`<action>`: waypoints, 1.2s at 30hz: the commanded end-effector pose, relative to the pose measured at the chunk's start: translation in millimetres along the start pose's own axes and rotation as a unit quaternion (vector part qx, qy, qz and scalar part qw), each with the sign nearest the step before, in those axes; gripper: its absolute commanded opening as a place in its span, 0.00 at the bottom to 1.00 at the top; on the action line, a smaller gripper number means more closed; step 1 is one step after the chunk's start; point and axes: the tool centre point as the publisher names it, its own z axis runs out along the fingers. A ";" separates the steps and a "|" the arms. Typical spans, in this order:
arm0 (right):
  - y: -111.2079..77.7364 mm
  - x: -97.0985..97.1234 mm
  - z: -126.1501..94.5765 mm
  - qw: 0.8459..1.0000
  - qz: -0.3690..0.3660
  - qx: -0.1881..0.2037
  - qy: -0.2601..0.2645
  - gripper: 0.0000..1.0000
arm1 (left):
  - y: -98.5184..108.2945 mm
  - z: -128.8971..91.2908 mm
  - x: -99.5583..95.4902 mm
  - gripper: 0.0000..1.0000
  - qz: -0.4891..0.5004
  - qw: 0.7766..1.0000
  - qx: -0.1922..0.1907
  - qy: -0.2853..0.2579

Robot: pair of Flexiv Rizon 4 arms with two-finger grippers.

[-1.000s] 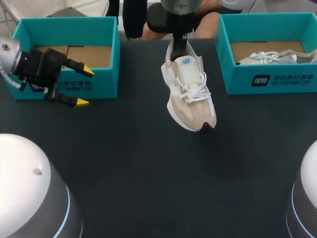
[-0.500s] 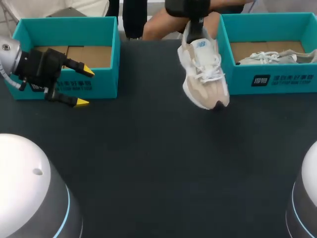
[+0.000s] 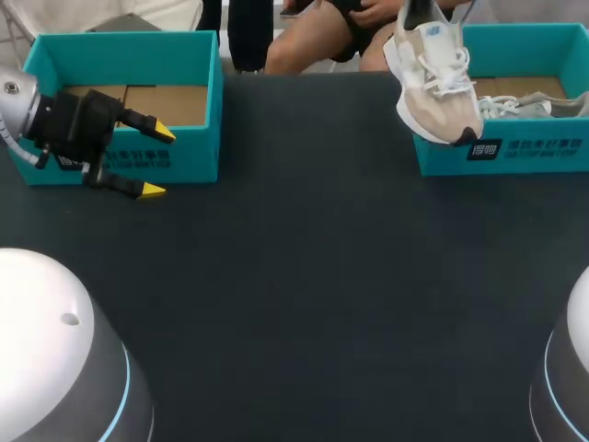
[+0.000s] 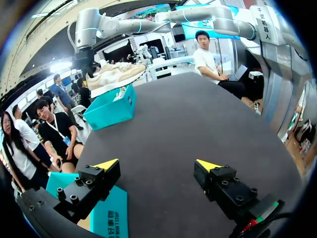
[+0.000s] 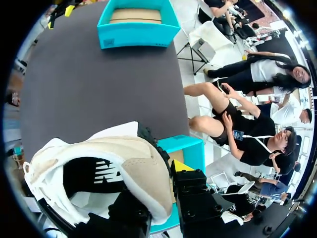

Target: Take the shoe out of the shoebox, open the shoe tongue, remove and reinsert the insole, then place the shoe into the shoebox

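So the right gripper [image 5: 166, 174] was clamped on the heel of the beige shoe [image 3: 433, 87]. It hung in the air over the right shoebox [image 3: 515, 152], at its near left corner. Long axis ran far-to-near, toe dipping toward the robot. The left gripper [image 3: 153, 162] sat wide open just beside the left shoebox [image 3: 120, 48].
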 end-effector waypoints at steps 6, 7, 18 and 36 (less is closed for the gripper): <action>-3.1 -2.4 2.4 1.000 -0.001 -0.007 0.003 0.00 | -0.5 0.3 0.2 1.00 0.000 1.000 -0.002 0.000; -3.1 -2.4 2.4 1.000 -0.001 -0.007 0.003 0.00 | -0.5 0.3 0.2 1.00 0.000 1.000 -0.002 0.000; -54.5 -31.5 15.0 0.999 0.046 0.007 0.006 0.00 | -0.5 0.3 0.2 1.00 0.000 1.000 -0.002 0.000; -181.7 -79.5 53.2 0.995 0.058 0.078 0.018 0.00 | -0.5 0.3 0.2 1.00 0.000 1.000 -0.002 0.000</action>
